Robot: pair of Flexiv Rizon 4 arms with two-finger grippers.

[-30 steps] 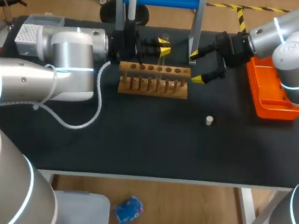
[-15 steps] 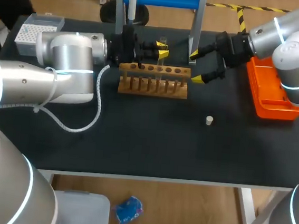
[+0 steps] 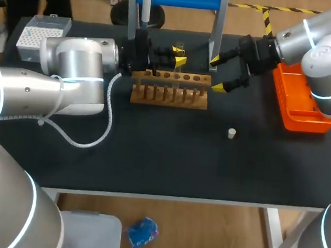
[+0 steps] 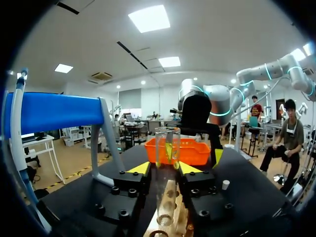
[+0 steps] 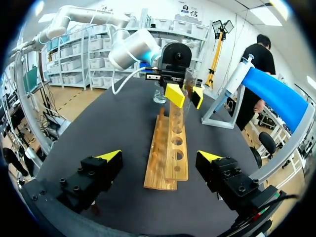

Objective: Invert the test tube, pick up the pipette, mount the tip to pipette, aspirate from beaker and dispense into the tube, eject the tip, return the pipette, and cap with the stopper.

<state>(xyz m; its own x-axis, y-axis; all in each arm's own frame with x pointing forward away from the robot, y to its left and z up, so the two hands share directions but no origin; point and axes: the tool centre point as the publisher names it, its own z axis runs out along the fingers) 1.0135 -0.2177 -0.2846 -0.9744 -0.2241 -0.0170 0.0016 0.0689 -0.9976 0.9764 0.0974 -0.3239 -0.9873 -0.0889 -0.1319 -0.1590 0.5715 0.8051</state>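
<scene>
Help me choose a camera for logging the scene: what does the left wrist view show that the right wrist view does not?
Only the left wrist view shows the orange bin and the white stopper lying on the table. Only the right wrist view shows the glass beaker beyond the far end of the wooden rack. Both show the left gripper opening around the upright test tube at that rack, and the blue stand.

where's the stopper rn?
Head view: the stopper stands alone on the table, right of centre, a little nearer the robot than the wooden rack's right end.
</scene>
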